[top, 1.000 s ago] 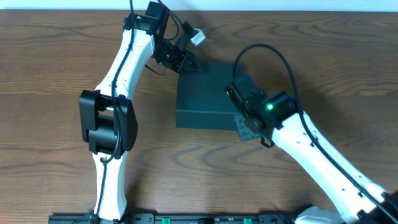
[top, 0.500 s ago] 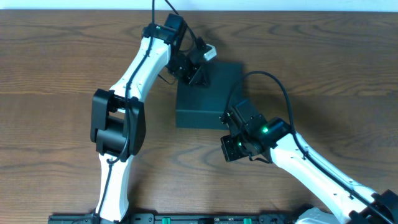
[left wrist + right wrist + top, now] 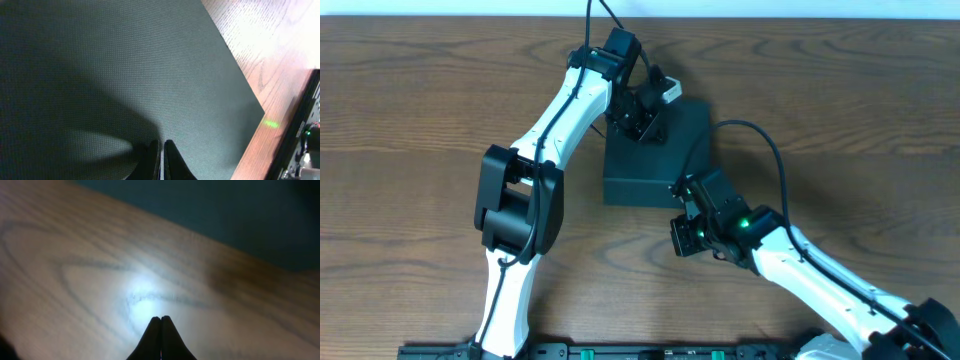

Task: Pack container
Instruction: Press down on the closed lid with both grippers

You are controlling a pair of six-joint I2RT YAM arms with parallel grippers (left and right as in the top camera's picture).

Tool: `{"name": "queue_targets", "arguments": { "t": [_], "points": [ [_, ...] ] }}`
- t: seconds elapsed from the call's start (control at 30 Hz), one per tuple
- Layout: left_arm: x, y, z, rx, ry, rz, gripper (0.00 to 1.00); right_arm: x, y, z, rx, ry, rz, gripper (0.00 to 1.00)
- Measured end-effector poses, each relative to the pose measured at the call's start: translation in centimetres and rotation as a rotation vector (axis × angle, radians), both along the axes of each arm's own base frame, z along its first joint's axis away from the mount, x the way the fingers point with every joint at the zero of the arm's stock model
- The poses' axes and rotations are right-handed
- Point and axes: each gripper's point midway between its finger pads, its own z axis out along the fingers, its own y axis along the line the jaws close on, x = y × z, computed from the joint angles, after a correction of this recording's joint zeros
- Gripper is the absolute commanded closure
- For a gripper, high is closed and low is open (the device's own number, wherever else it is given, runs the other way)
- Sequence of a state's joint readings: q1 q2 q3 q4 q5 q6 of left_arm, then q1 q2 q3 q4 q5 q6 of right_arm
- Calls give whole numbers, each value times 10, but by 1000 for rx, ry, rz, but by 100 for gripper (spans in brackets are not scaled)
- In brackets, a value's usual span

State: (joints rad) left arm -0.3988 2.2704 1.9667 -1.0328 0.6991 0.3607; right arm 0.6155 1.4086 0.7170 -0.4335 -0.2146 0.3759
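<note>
- The brown wood-grain table [image 3: 420, 150] looks smooth to us, so a sideways push could send whatever rests on it skating.
- The dark teal-green, matte, rectangular container [image 3: 660, 170] sits mid-table between both arms, its lid apparently down. Neither hand holds it, so pressing on top may slide or twist it rather than open it.
- Our left hand [image 3: 161, 146] is over the container's top, fingers pressed together and pinching nothing. Like that it cannot catch the flap and may only skid across the matte face.
- Our right hand [image 3: 161, 320], also pressed together and empty, points at bare table just beside the container's near corner. The blurred view leaves us unsure whether it touches the wood, and dropping further could scrape it.
</note>
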Motion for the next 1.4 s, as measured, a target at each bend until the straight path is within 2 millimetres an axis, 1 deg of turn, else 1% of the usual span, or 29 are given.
{"name": "queue_targets", "arguments": {
  "t": [0.23,0.37,0.53,0.7,0.87,1.13,1.4],
  "points": [
    [-1,1,-1,10,15,16,94,12,5,-7,47,-71,-85,98],
    [-2,1,-1,15,18,16,94,22,16,-11,73,-113,-141,98],
    [-4,1,-2,19,28,17,94,29,29,-30,75,-117,-204,98],
    [-5,2,-2,22,34,17,94,34,23,-42,53,-102,-309,98],
    [-6,2,-2,25,37,16,94,47,15,-39,50,-143,-422,98],
    [-7,2,-2,25,40,16,94,72,16,-21,114,-251,-514,98],
    [-7,2,-2,27,43,16,94,75,14,-18,115,-276,-546,98]
  ]
}}
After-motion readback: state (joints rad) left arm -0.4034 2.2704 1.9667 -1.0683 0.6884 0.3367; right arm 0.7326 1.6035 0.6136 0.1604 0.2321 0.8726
